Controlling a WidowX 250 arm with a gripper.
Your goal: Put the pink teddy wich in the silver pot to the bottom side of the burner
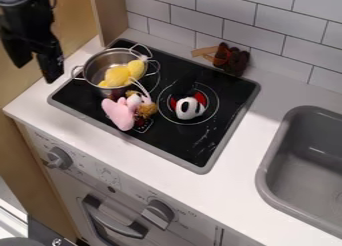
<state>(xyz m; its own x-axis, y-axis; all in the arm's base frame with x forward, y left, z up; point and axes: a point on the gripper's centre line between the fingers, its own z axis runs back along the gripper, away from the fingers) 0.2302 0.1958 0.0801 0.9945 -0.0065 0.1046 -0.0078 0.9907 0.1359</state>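
Note:
My gripper [37,70] hangs at the upper left, left of the silver pot, open with nothing between its fingers. The silver pot [94,68] stands upright on the left part of the black cooktop, with a yellow soft toy [124,75] inside it. Just below the pot, outside it, the pink teddy [120,113] lies on the cooktop, with white and brown plush parts at its right side. Whether it touches the pot's wall I cannot tell. The right burner [206,113] is a ringed circle on the cooktop.
A black, white and red toy [190,107] sits within the right burner's ring. Against the tiled wall lies a dark brown item [232,58] with a wooden-coloured piece. A grey sink [266,162] is at the right, and stove knobs [60,158] are on the front panel.

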